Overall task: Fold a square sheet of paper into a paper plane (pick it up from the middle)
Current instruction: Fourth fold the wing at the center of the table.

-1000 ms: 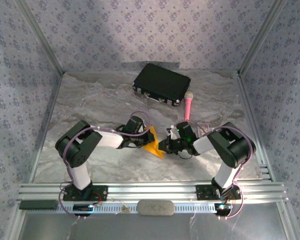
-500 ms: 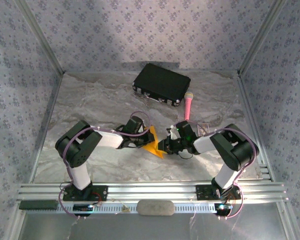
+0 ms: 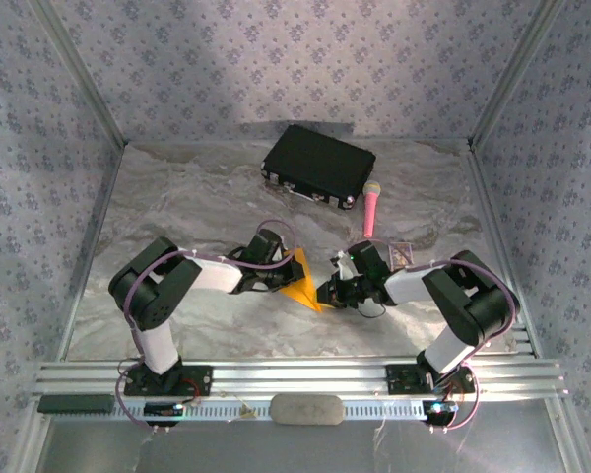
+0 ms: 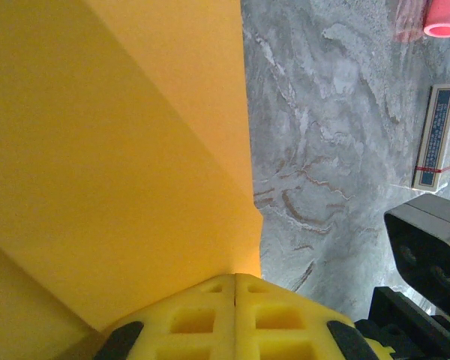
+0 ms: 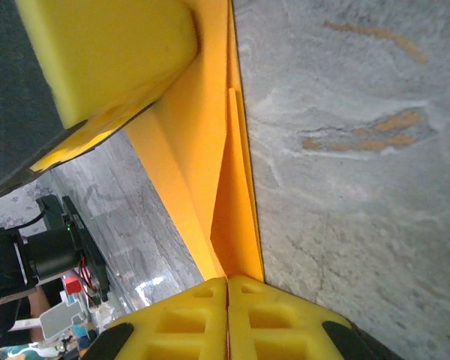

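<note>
The square sheet of paper (image 3: 301, 282), orange-yellow and folded into a creased pointed wedge, is held just above the table's middle between both arms. My left gripper (image 3: 282, 277) is shut on its left side. In the left wrist view the paper (image 4: 120, 150) runs into the closed yellow fingertips of that gripper (image 4: 235, 277). My right gripper (image 3: 325, 293) is shut on the wedge's lower right tip. The right wrist view shows folded layers of the paper (image 5: 226, 195) pinched in its gripper (image 5: 227, 280), with the left gripper's yellow finger (image 5: 112, 52) pressed on the paper beyond.
A black case (image 3: 318, 166) lies at the back of the marble table (image 3: 177, 207). A pink microphone (image 3: 371, 210) lies beside it, and a small box (image 3: 401, 253) sits near the right arm's forearm. Patterned walls close three sides; an aluminium rail (image 3: 295, 374) runs along the front.
The right arm's elbow has swung out to the right and its gripper has slid slightly down and right along the paper's tip. The left arm and the paper have stayed in place.
</note>
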You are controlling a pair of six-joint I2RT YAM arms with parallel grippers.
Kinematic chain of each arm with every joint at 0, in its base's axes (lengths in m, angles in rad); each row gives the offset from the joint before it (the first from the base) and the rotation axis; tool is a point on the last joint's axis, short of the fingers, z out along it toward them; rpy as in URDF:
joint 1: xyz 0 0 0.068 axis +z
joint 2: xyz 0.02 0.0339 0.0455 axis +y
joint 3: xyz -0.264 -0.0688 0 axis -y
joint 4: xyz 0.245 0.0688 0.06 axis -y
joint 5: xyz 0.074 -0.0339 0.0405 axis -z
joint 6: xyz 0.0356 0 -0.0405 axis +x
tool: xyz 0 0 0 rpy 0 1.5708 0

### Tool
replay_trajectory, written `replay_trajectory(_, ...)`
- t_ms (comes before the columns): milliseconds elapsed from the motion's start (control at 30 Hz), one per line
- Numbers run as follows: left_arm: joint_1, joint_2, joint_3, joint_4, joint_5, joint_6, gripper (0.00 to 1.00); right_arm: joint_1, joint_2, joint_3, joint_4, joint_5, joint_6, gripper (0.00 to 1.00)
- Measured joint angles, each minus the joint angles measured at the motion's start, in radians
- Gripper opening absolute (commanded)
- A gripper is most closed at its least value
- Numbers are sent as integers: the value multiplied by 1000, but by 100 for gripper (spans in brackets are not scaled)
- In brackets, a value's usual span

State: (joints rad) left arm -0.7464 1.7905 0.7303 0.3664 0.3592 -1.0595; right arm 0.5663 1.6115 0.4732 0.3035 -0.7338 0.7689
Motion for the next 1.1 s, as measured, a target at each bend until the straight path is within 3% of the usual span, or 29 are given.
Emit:
replay_trajectory(333,1,0,0,0,0,0,0,6,-60,-10,-64,20,-19,21)
replay_trajectory(767,5,0,-1,1,4,0,0,33,-62,17,-150,89,-63,8)
replay_trajectory(967,5,0,-7,14,4,0,0,39,-69,16,-154,102,-63,9)
replay_trajectory(1100,5,0,-8,16,4,0,0,45,-85,16,-159,111,-56,18)
